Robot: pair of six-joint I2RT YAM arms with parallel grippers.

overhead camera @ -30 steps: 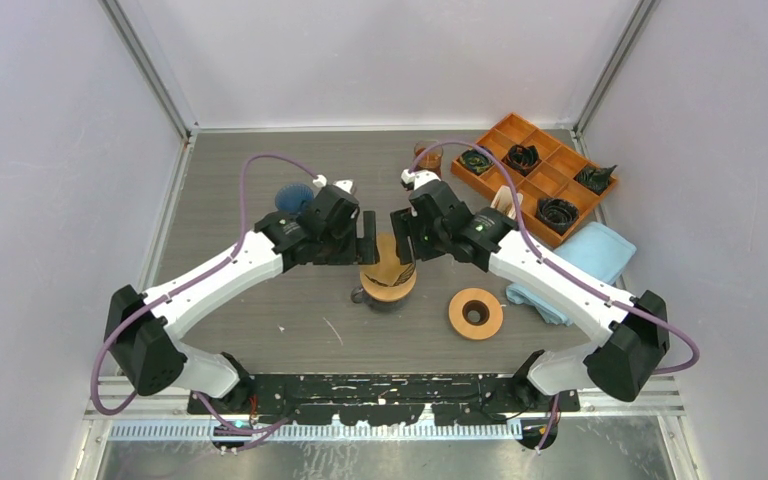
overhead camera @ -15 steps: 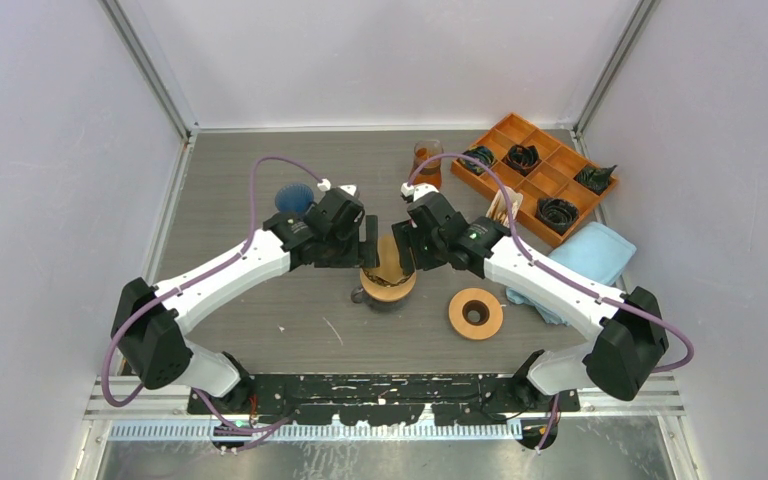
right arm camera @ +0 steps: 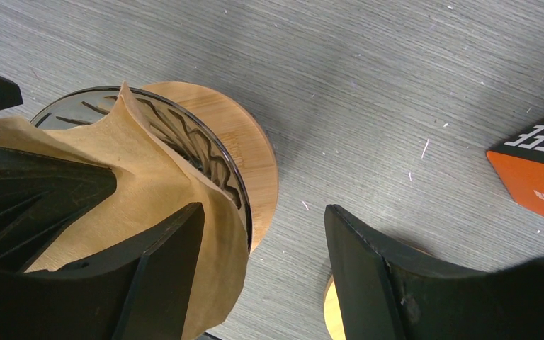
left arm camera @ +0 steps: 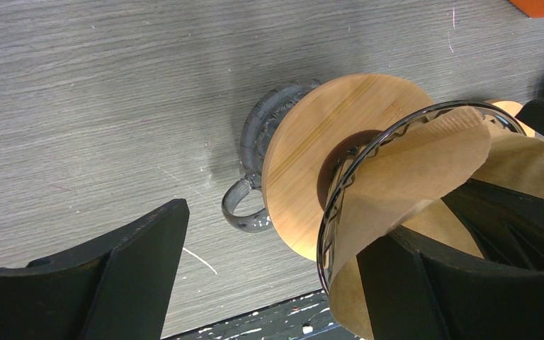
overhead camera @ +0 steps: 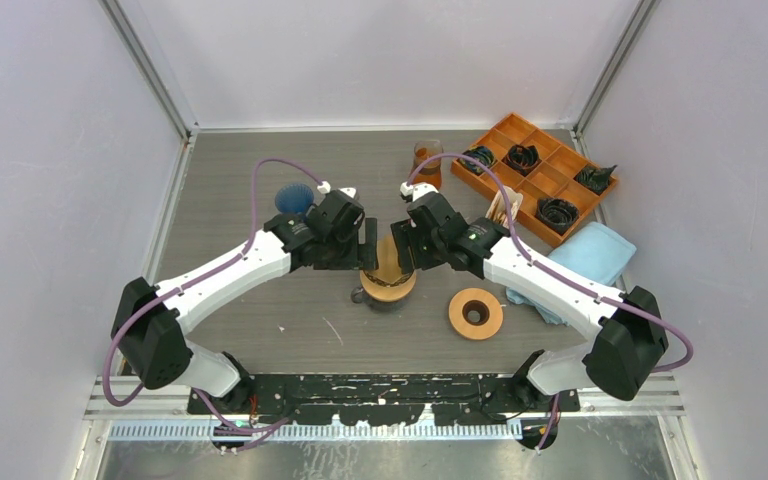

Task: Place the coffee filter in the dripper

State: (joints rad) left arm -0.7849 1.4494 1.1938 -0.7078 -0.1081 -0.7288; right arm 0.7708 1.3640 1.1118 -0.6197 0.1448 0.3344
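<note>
The dripper (overhead camera: pixel 388 284), a ribbed glass cone in a round wooden collar (left arm camera: pixel 304 152), sits on a grey handled mug (left arm camera: pixel 255 170) at the table's middle. The brown paper coffee filter (left arm camera: pixel 414 166) (right arm camera: pixel 138 180) lies opened inside the cone, with its edge folding over the rim. My left gripper (overhead camera: pixel 367 245) (left arm camera: pixel 287 227) is open. One of its fingers is inside the filter and the other stands off over the table. My right gripper (overhead camera: pixel 406 247) (right arm camera: pixel 263 212) is open too. Its left finger rests inside the filter and the other is outside the collar.
A second wooden ring (overhead camera: pixel 476 313) lies right of the dripper. An orange divided tray (overhead camera: pixel 561 167) of black parts and a blue cloth (overhead camera: pixel 588 255) sit at the right. A glass of brown liquid (overhead camera: pixel 426 160) stands at the back, and a blue round object (overhead camera: pixel 293 197) behind my left arm.
Both grippers have come down a little over the dripper, each with a finger in the filter. In the last half second almost nothing moved.
</note>
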